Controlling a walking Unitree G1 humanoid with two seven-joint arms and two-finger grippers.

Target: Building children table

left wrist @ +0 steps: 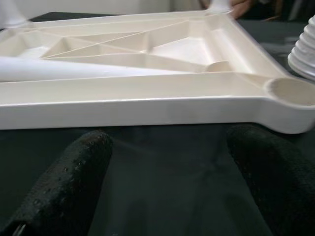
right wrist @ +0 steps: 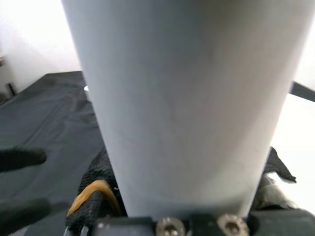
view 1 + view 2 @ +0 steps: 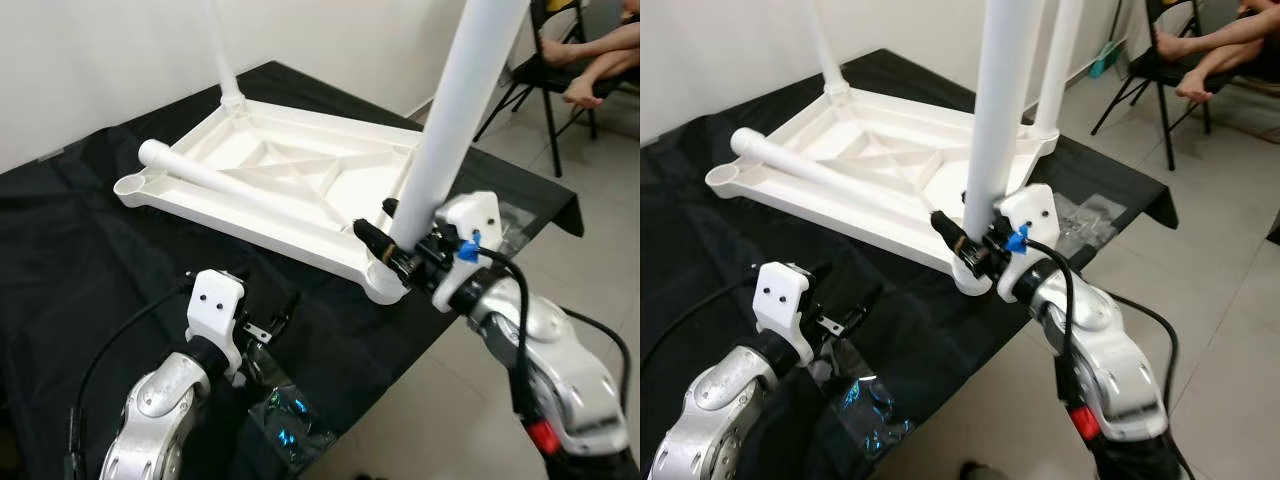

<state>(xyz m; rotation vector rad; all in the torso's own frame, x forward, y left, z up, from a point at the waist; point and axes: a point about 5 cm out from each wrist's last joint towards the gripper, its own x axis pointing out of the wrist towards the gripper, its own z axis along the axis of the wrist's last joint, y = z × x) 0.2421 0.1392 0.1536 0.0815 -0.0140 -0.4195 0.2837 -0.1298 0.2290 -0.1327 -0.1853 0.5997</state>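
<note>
The white table top point(image 3: 300, 185) lies upside down on the black cloth. Two white legs stand in its far corners, and another leg point(image 3: 240, 190) lies loose across it. My right gripper point(image 3: 395, 245) is shut on a fourth leg point(image 3: 455, 110), held upright at the near right corner socket point(image 3: 385, 283). In the left wrist view that socket point(image 1: 290, 93) looks empty, and the leg's ribbed end point(image 1: 305, 49) hangs close by it. My left gripper point(image 3: 272, 328) hovers open and empty over the cloth just in front of the table top's near rim point(image 1: 147, 103).
The black-covered table point(image 3: 80, 250) ends close on my right, above a tiled floor point(image 3: 600, 230). Crumpled clear wrap point(image 3: 285, 420) lies at the near edge. At the back right, a person's legs point(image 3: 600, 60) rest on a black folding chair point(image 3: 545, 75). An empty corner socket point(image 3: 133, 186) is at the left.
</note>
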